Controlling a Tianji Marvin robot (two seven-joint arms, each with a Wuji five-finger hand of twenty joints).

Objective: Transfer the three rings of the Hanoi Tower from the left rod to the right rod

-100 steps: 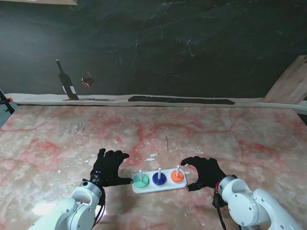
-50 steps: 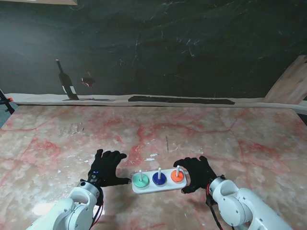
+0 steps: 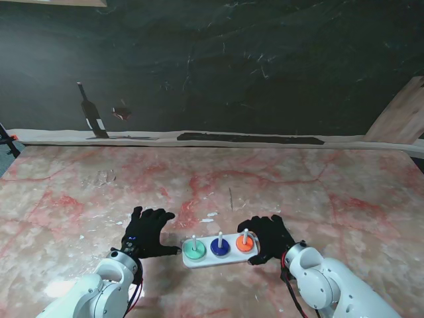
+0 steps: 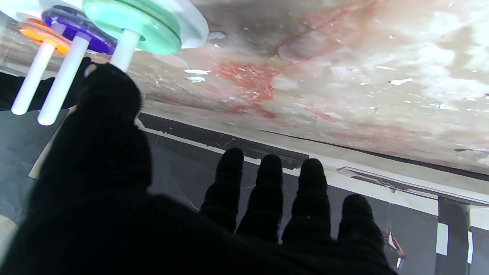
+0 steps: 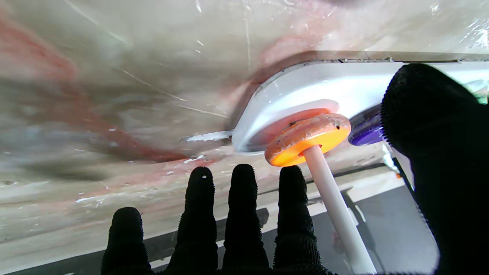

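The white tower base [image 3: 219, 259] lies near me on the table with three upright rods. A green ring [image 3: 194, 250] sits on the left rod, a blue ring [image 3: 220, 247] on the middle rod and an orange ring [image 3: 244, 244] on the right rod. My left hand [image 3: 149, 232] rests open beside the base's left end, its thumb close to the green ring [image 4: 133, 23]. My right hand [image 3: 268, 237] is open at the base's right end, fingers spread. In the right wrist view the orange ring [image 5: 307, 137] and its rod [image 5: 332, 206] stand between thumb and fingers, held by neither.
The pink marble table [image 3: 298, 192] stretches far and wide beyond the base. A black backdrop [image 3: 218, 66] rises behind its far edge, with a wooden board [image 3: 401, 116] leaning at the far right.
My right hand has slid left, closing in on the base's right end and the orange ring. My left hand has stayed almost where it was. The rings have not moved.
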